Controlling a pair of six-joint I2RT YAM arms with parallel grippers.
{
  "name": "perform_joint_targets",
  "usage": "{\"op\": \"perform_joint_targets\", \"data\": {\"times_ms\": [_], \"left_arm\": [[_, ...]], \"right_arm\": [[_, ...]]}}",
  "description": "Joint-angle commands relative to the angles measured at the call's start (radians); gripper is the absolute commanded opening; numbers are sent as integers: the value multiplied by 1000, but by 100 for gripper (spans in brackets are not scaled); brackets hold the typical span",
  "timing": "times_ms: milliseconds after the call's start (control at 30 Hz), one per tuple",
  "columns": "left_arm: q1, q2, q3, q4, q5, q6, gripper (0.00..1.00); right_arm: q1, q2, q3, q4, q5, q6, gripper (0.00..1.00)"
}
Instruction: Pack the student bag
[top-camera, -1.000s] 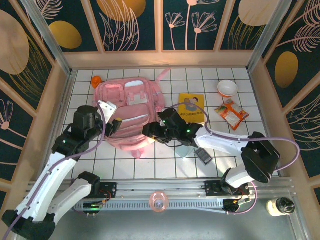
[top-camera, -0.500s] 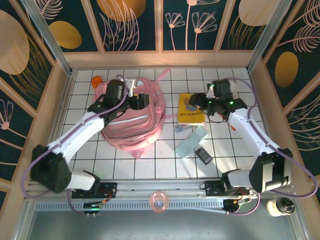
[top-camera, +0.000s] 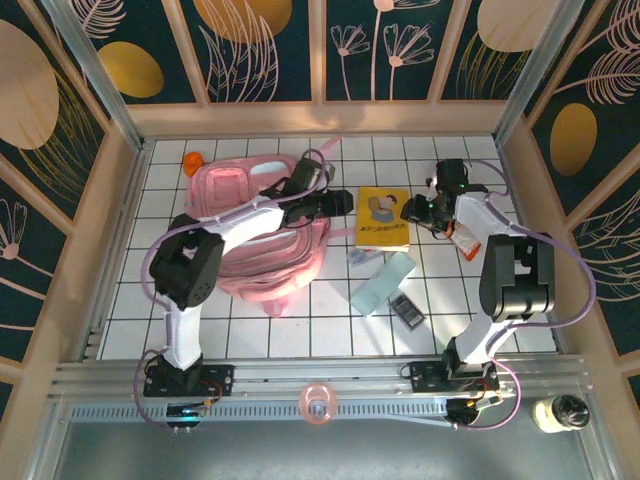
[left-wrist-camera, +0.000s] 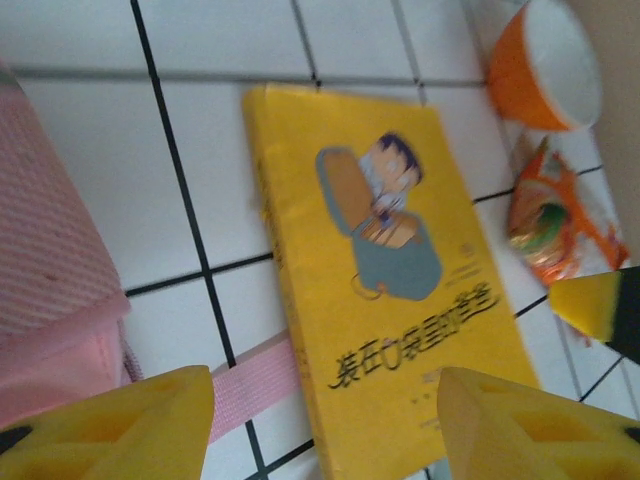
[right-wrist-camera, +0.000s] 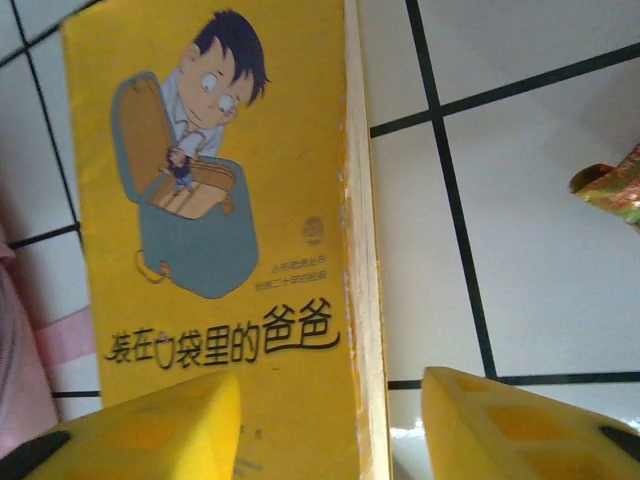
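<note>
The pink student bag (top-camera: 245, 235) lies flat at the table's left middle. Right of it is a yellow picture book (top-camera: 383, 218), with a pink strap (left-wrist-camera: 255, 385) running under its left edge. My left arm reaches across the bag. Its gripper (top-camera: 338, 205) (left-wrist-camera: 320, 430) hovers open over the book's left edge and the strap, holding nothing. My right gripper (top-camera: 413, 212) (right-wrist-camera: 330, 430) is open too, its yellow fingers (right-wrist-camera: 520, 425) straddling the book's right page edge (right-wrist-camera: 365, 250). The right gripper's yellow fingertip (left-wrist-camera: 600, 305) shows past the book in the left wrist view.
An orange-and-white bowl (left-wrist-camera: 545, 60) and an orange snack packet (left-wrist-camera: 550, 225) (top-camera: 467, 240) lie right of the book. A pale blue case (top-camera: 383, 282) and a small dark item (top-camera: 405, 310) sit nearer the front. An orange object (top-camera: 193, 160) is behind the bag. Wooden walls ring the table.
The left arm swung from the bag's left side across it to the book's left edge. The right arm went from the bag's front to the book's right edge. Both jaws narrowed slightly.
</note>
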Motion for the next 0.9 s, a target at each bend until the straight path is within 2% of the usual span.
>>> {"op": "perform_joint_targets", "data": {"times_ms": [0,167,267,400,567,833,867], "left_arm": [[-7,72,50,33,60,-54,61],[-8,172,100,55,115,-77,59],[-10,211,117,78,142,-95,58],[-13,253,132,104,177,-126,54],[-27,283,167,139,219,-149,49],[-57,318,257,192,272,-190,36],[-63,316,266,191,273,-188,32]], "right_arm": [[1,36,-32,44,-10,-29,43],[1,83,-64,70,17,-22,22],[1,82,-93,99,10,-10,15],[4,84,-116,125,-2,2,11],[17,63,-132,146,-10,16,10],[25,18,-156,199,-50,49,10],[26,8,-158,202,-49,52,10]]}}
